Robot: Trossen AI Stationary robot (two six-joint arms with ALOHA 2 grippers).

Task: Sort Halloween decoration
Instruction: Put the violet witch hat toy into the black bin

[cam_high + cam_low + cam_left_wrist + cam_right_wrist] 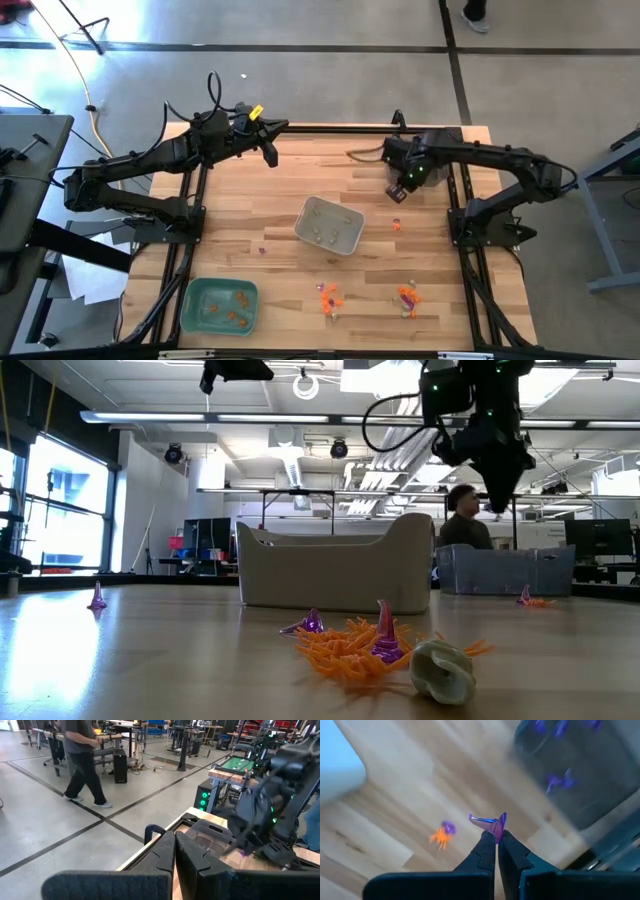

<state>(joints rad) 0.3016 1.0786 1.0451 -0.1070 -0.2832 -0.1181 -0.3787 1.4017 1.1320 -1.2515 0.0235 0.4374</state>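
Wooden slatted worktop: carrying a beige plastic tray, a green tray and scattered orange and purple trinkets.
Right tool: pinching a purple cone-shaped trinket by its rim, hovering beside a dark tray.
Left tool: pressed together, idling at the far edge.
Risk: thin grip is probably inviting a slip short of the tray.
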